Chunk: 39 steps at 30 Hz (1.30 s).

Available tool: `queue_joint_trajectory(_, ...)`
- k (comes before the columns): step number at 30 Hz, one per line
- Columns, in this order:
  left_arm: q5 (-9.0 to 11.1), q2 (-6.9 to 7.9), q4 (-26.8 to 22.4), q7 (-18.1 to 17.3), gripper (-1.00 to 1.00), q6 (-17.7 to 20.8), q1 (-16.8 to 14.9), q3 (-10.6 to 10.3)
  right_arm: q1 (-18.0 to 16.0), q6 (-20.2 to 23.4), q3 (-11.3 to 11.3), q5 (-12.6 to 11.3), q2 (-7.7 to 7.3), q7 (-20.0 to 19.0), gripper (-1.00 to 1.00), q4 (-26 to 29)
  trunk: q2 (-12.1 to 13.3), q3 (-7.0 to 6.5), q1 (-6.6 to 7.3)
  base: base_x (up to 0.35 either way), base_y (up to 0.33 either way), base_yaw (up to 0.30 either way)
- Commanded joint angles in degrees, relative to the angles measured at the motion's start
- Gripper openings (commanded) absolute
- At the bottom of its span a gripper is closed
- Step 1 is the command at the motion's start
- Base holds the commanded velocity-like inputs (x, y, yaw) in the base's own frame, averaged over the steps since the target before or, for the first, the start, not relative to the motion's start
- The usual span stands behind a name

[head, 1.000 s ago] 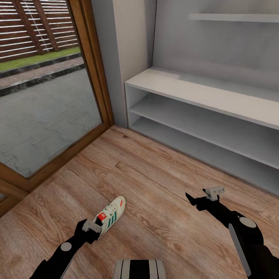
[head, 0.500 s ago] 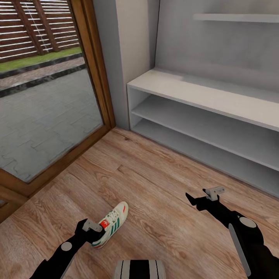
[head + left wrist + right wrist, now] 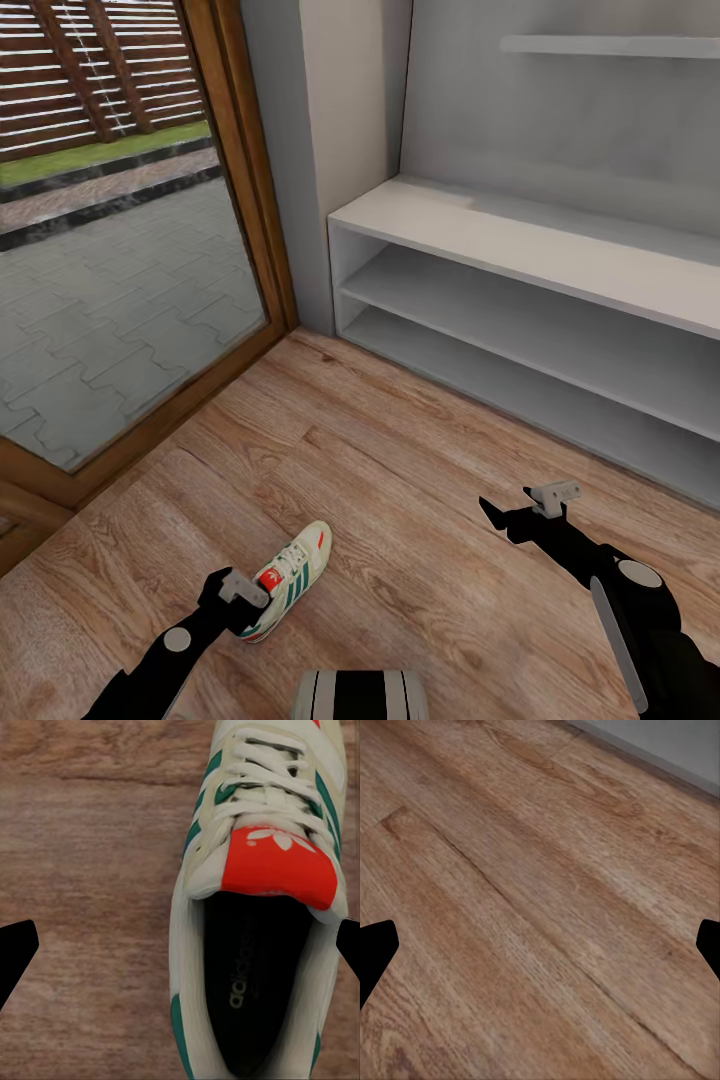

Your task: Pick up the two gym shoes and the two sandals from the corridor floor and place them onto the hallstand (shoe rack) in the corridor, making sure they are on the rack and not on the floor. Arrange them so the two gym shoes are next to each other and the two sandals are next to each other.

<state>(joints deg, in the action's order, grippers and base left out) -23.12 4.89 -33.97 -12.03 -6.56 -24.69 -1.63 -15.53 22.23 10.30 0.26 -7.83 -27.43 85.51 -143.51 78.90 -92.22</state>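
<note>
— Where is the gym shoe (image 3: 288,578)?
— On the corridor floor (image 3: 400,480), heel hidden under the left gripper (image 3: 226,604), whose fingers spread wide around it without touching.
— And the right gripper (image 3: 492,516)?
— Fingers apart, holding nothing, near the hallstand (image 3: 520,240), which is cut off at the frame edge.

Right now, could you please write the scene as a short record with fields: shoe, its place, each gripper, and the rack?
shoe: one gym shoe, cream-white with green stripes and a red-orange tongue patch
place: lying on the corridor floor, not on the rack
left gripper: open, above the shoe's heel opening
right gripper: open, holding nothing, over bare planks
hallstand: no shoes on the visible shelves and flat top
</note>
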Motion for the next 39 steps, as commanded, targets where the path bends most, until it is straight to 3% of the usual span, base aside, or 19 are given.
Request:
queue_joint_trajectory(1, -0.93, 0.01, 0.00, -0.01, 1.00, -0.24, -0.02, -0.11, -0.03, 0.35, 0.10, 0.02, -0.01, -0.30, 1.00, 0.07, -0.01, 0.04, 0.01, 0.000, 0.000, 0.000)
queue_joint_trajectory(13, -4.48, -0.02, 0.04, -0.96, 1.00, -0.21, -0.01, -0.30, -0.03, 0.42, 0.08, 0.00, -0.05, -0.28, 1.00, 0.09, -0.01, 0.04, 0.01, 0.000, 0.000, 0.000)
queue_joint_trajectory(25, -4.98, 0.24, 0.01, -6.81, 1.00, -0.16, -0.01, -0.14, -0.03, 0.44, 0.10, 0.02, -0.03, -0.26, 1.00, 0.09, -0.01, 0.05, 0.01, 0.000, 0.000, 0.000)
queue_joint_trajectory(27, -5.01, 0.26, -0.02, -7.48, 1.00, -0.14, -0.01, -0.10, -0.03, 0.44, 0.10, 0.01, -0.02, -0.26, 1.00, 0.09, -0.04, 0.55, -0.04, 0.000, 0.000, 0.014)
queue_joint_trajectory(30, -5.01, 0.27, -0.03, -7.74, 1.00, -0.13, -0.01, -0.11, -0.03, 0.44, 0.10, 0.03, -0.02, -0.26, 1.00, 0.09, -0.08, 1.38, -0.12, 0.000, 0.000, 0.035)
queue_joint_trajectory(39, -5.02, 0.36, -0.06, -7.97, 1.00, -0.12, -0.01, -0.01, -0.03, 0.44, 0.10, 0.08, -0.03, -0.26, 1.00, 0.11, -0.08, 1.84, -0.12, 0.000, 0.000, 0.034)
